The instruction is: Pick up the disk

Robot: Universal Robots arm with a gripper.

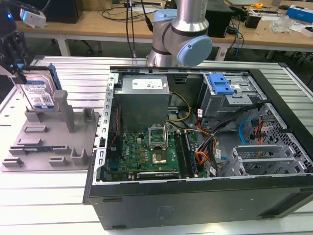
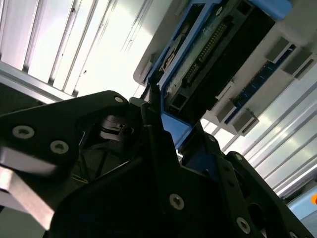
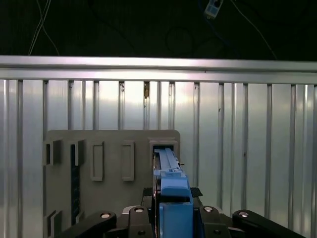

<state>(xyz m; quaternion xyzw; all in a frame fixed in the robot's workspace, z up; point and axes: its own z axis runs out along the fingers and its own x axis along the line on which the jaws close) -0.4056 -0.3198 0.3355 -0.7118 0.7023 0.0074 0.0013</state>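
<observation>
The disk (image 1: 40, 92) stands on edge at the back of the grey holder tray (image 1: 49, 147), at the exterior view's left, its white-and-blue label facing the camera. My gripper (image 1: 22, 73) comes down on its upper edge and is shut on it. In the first wrist view the disk (image 3: 172, 191) runs edge-on from the tray's slot toward the camera, its blue rail held between the black fingers (image 3: 136, 218) of the gripper (image 3: 173, 218). The second wrist view shows the disk's connector end (image 2: 208, 54) just past the gripper (image 2: 166, 129). I cannot tell whether the disk's lower edge has left the slot.
The open computer case (image 1: 195, 147) lies to the exterior view's right of the tray, with its blue-topped drive cage (image 1: 220, 85) at the back. The arm's base (image 1: 181, 34) rises behind the case. Ribbed metal tabletop (image 3: 247, 148) surrounds the tray (image 3: 109, 148).
</observation>
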